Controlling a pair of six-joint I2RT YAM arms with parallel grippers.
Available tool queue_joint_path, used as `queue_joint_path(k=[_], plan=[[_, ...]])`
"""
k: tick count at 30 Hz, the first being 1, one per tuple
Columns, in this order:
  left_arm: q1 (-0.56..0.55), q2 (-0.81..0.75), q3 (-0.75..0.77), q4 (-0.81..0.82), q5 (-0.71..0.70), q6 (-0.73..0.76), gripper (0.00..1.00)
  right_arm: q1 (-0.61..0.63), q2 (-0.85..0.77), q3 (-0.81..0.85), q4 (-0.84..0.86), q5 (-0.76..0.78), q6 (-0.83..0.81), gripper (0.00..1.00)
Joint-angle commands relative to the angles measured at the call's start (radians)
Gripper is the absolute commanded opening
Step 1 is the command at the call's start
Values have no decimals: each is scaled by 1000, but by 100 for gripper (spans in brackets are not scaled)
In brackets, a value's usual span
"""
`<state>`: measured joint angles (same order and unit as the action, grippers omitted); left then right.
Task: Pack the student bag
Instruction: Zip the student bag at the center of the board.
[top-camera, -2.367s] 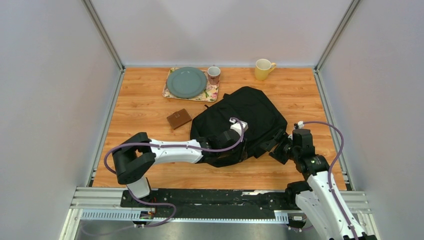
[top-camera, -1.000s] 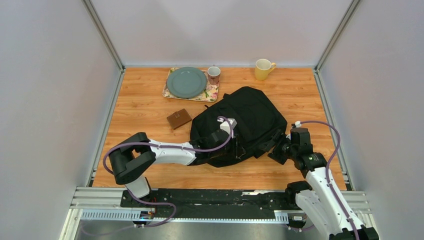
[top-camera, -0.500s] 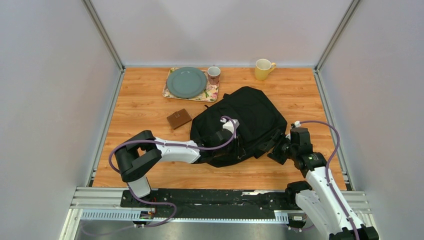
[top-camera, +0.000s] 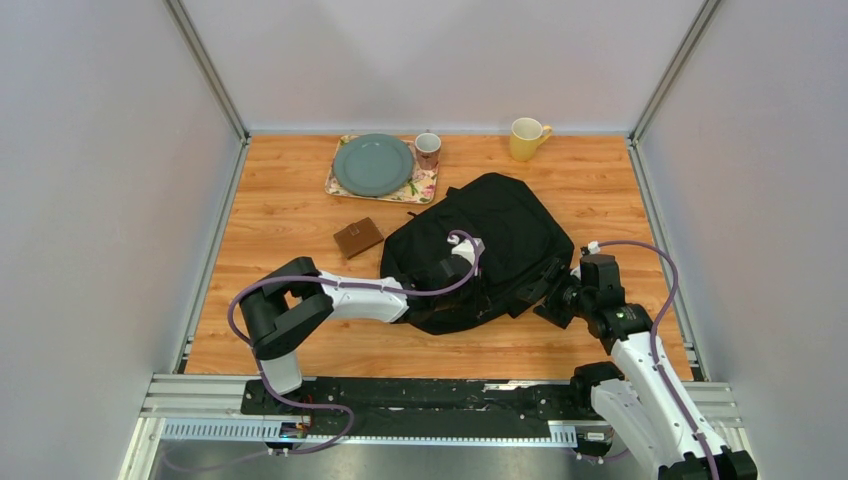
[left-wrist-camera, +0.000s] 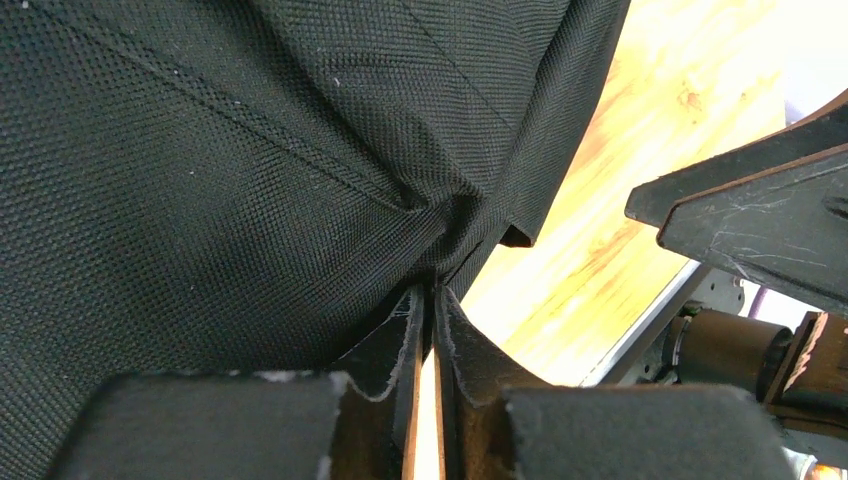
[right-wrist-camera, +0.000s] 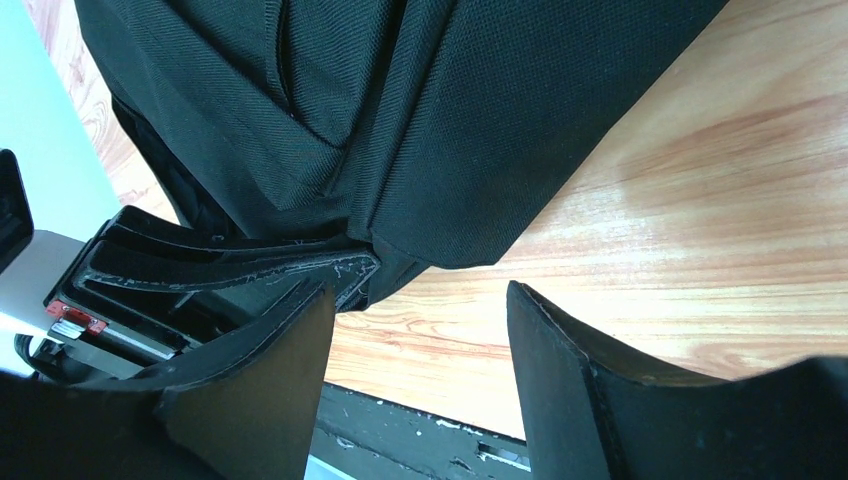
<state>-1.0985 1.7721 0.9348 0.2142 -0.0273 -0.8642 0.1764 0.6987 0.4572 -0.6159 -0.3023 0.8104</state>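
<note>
On the wooden desk (top-camera: 290, 200), seen from above, the large black soft fabric student bag (top-camera: 500, 225) lies in the middle, its long axis slanting, as it seems, from near left to far right. The left arm (top-camera: 350, 297) reaches over its near part and the right tool (top-camera: 556, 298) stands at its near right edge. From the left wrist, the left tool (left-wrist-camera: 432, 296) has its jaws pressed almost together, pinching a gathered fold of the bag cloth. From the right wrist, the right tool is spread wide and holds nothing; the bag edge lies just ahead of it. I judge that lifting this fold comes next.
</note>
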Motion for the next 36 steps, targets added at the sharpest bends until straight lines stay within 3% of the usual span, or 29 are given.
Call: queue_joint_path(k=[1, 3, 22, 36], plan=[[3, -3, 24, -27, -17, 17, 10, 3, -5, 12, 36, -23, -10, 66], [3, -7, 22, -26, -20, 21, 0, 3, -5, 11, 39, -29, -7, 67], [3, -197, -99, 33, -37, 87, 0, 3, 50, -126, 249, -202, 160, 67], [2, -227, -108, 57, 6, 79, 0, 61, 78, -126, 311, -155, 295, 68]])
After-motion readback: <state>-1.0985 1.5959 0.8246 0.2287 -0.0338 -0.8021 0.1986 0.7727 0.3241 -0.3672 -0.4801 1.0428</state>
